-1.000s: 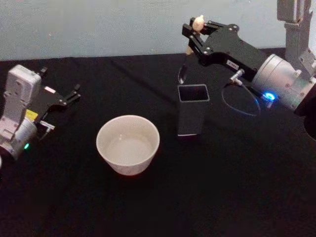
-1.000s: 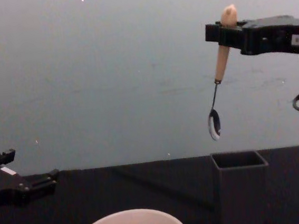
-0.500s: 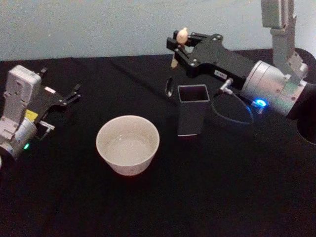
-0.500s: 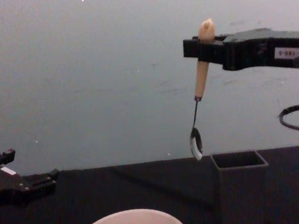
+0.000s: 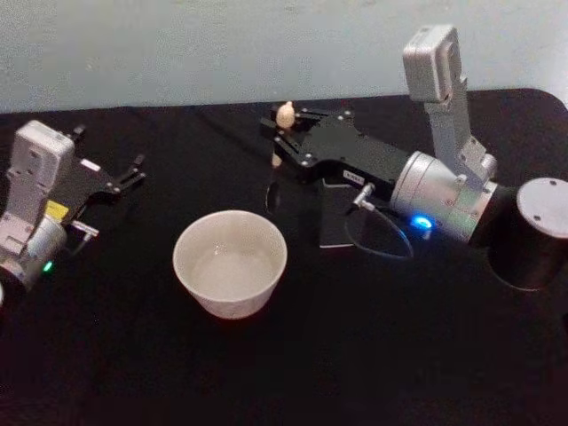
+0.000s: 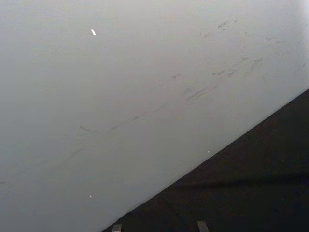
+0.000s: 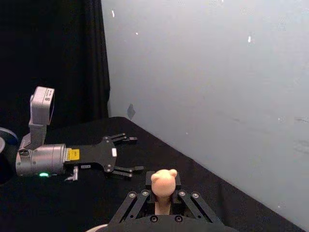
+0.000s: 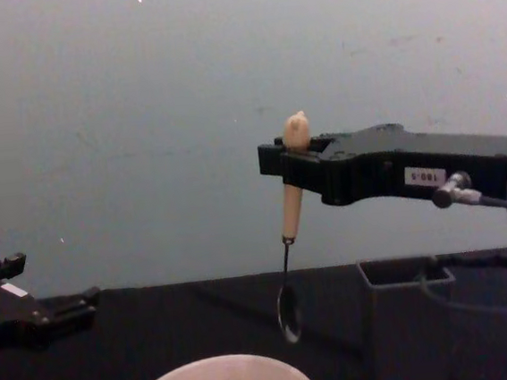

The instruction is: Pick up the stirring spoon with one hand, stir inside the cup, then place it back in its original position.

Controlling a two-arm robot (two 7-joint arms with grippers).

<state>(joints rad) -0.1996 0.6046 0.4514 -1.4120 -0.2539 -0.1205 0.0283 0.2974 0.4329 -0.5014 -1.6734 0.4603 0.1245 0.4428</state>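
Waiting nearest on the desk (image 5: 355, 373) with the cup (image 5: 226, 300), upright and untouched. Just past its far right rim, bringing the spoon (image 8: 289, 215) in: hanging it bowl-down, close above the rim but not yet inside, having dropped it and swung it leftward off the holder (image 8: 401, 319) within the last second. Clamping the beige handle just under its knob with the right hand (image 5: 284, 135), closed firmly on it. Heading, by the look of it, into the stirring step, needing a little more travel over the cup and then downward. Off to the left, holding the left hand (image 5: 138, 170) still above the desk, fingers spread and gripping nothing.
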